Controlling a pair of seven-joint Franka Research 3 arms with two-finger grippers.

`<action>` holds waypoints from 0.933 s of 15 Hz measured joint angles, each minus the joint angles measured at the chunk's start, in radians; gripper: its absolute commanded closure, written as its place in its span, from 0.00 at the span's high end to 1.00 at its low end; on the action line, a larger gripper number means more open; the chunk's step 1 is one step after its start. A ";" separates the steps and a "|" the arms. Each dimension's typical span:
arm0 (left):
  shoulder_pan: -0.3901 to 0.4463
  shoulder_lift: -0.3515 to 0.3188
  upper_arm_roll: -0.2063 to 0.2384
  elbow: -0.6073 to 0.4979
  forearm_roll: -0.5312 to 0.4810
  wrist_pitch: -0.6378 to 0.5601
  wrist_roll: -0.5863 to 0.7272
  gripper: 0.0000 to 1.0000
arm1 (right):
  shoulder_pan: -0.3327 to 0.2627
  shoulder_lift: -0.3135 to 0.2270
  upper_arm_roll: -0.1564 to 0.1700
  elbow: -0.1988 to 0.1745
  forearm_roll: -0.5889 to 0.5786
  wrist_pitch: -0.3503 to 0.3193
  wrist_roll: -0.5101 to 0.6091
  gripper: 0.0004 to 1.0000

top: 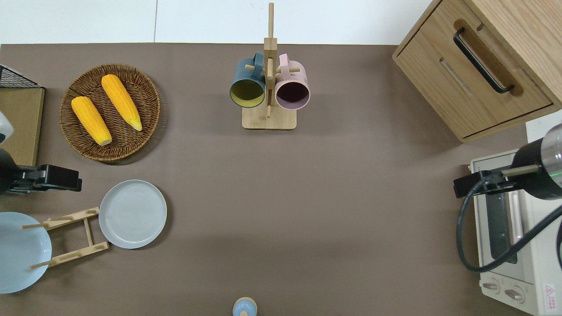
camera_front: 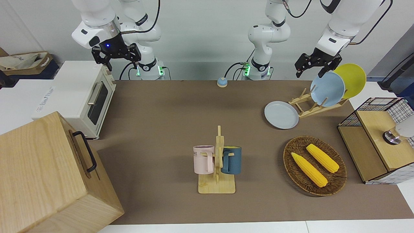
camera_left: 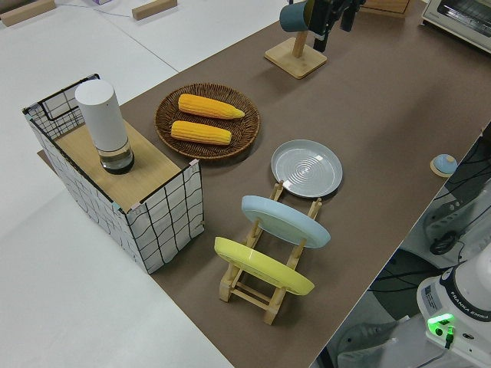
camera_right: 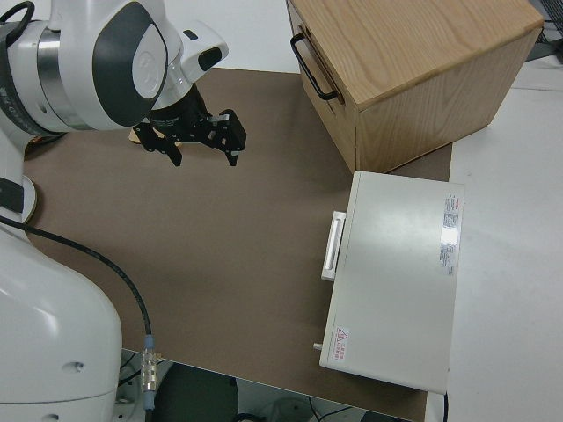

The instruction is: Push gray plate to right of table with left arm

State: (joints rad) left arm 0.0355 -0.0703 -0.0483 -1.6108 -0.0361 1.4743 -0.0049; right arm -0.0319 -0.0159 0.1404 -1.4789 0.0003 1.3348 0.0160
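Table [camera_front: 161, 113]: a brown top that is carrying all the items listed below.

Gray plate [camera_front: 281, 115]: is lying flat on the table toward the left arm's end. It is sitting just beside the low end of the dish rack [camera_front: 307, 106], on the side facing the table's middle. It is nearer to the robots than the basket [camera_front: 315, 138] and apart from it. Nothing is touching it from above.

Left gripper [camera_front: 309, 73]: is hanging in the air with its two fingers spread apart and nothing between them. Seen from overhead, it is hovering over the bare strip of table between the basket and the dish rack, closer to the table's end than the gray plate. It is not touching the plate.

Right gripper [camera_front: 116, 61]: is parked, with its fingers standing apart and empty and a blue light glowing on its wrist.

Dish rack: a wooden rack that is holding a sky-blue plate [camera_front: 327, 89] and a yellow plate [camera_front: 354, 77]. Both are leaning on edge, and the yellow one is sitting closer to the table's end.

Basket: a round wicker basket that is holding two corn cobs [camera_front: 309, 169] lying side by side.

Mug rack [camera_front: 217, 184]: is standing near the table's middle, farther from the robots than the gray plate. It is carrying a pink mug [camera_front: 203, 159] and a dark blue mug [camera_front: 232, 160].
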 measured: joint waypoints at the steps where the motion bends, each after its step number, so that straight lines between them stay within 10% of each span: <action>1: 0.000 -0.010 0.001 -0.022 0.000 0.003 0.000 1.00 | 0.000 0.000 0.000 0.000 0.000 0.000 0.000 0.98; 14: 0.052 -0.325 0.036 -0.710 0.011 0.458 0.010 1.00 | 0.000 0.000 0.000 0.000 0.000 0.000 0.000 0.98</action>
State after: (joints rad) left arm 0.0877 -0.3948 -0.0120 -2.3210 -0.0255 1.9322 0.0049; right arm -0.0319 -0.0159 0.1404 -1.4789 0.0003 1.3348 0.0160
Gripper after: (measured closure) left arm 0.000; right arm 0.013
